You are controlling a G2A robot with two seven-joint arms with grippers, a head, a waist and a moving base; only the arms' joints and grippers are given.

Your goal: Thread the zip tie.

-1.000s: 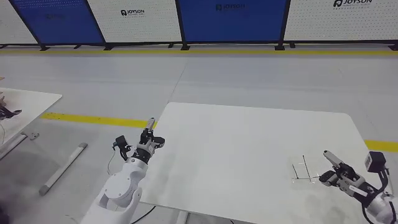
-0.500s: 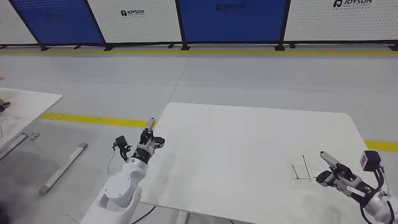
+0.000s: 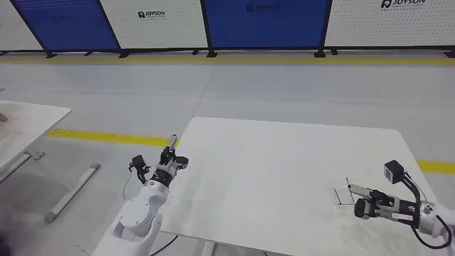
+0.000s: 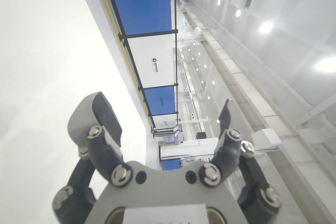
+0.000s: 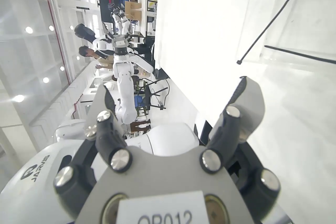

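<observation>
Step in hand, by my reading: approach for pickup, threading not yet begun. A black zip tie and a second zip tie lie in a clear tray at the lower right of the top view. The right gripper hangs just beside the tray, jaws wide, empty. The left gripper sits at the table's left edge, also wide and empty. The next move calls for pinching one thin, flat-lying strap. The second zip tie runs out of the right wrist view, so its head can't be made out.
</observation>
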